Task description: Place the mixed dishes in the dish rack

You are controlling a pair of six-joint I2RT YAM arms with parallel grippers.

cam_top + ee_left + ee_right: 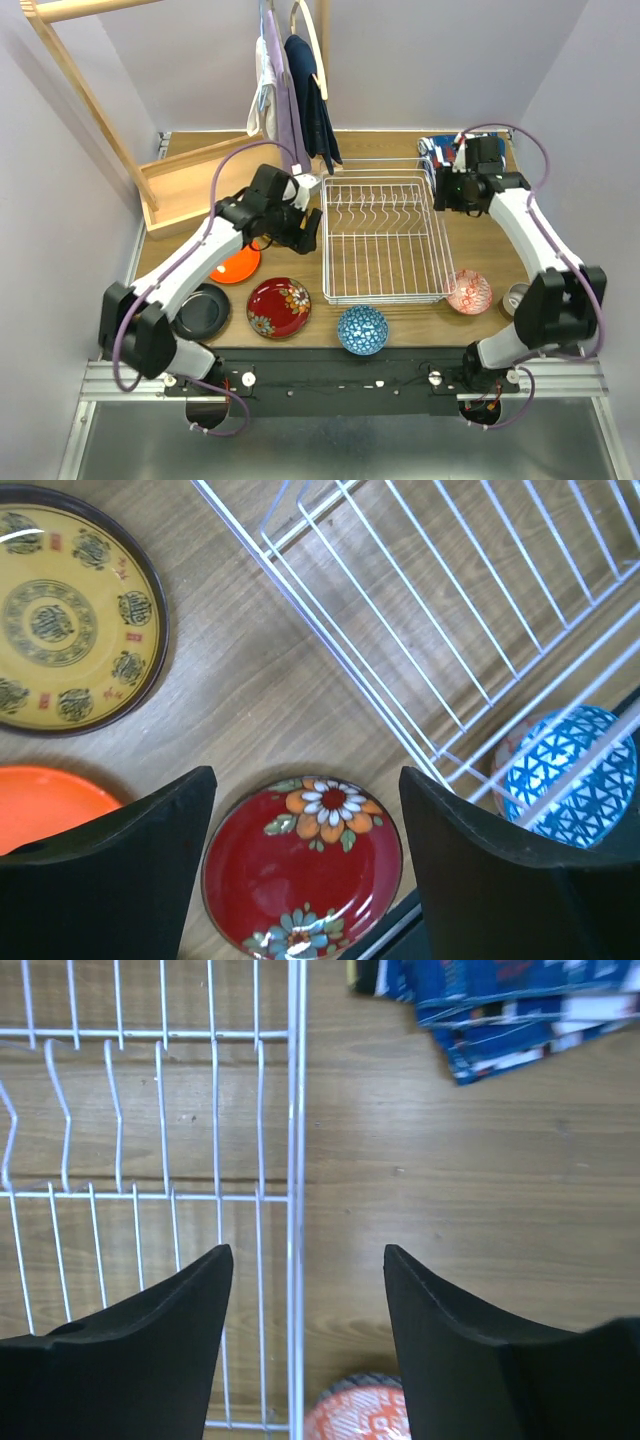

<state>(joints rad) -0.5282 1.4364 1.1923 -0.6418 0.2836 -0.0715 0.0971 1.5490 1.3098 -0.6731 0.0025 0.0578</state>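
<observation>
The white wire dish rack (380,240) stands mid-table with nothing in it. In front of it lie an orange plate (237,265), a black plate (203,310), a red floral plate (278,307), a blue bowl (362,329), a pink bowl (468,291) and a grey cup (515,297). My left gripper (300,225) is open and empty, raised by the rack's left edge. Its view shows the yellow patterned plate (65,605), red plate (300,870) and rack (450,610). My right gripper (445,190) is open and empty over the rack's right rim (297,1160), with the pink bowl (360,1412) below.
A blue-red patterned cloth (440,150) lies at the back right and also shows in the right wrist view (500,1010). A wooden frame (190,180) stands at the back left. Clothes (295,90) hang behind the rack. The arm bases sit at the near edge.
</observation>
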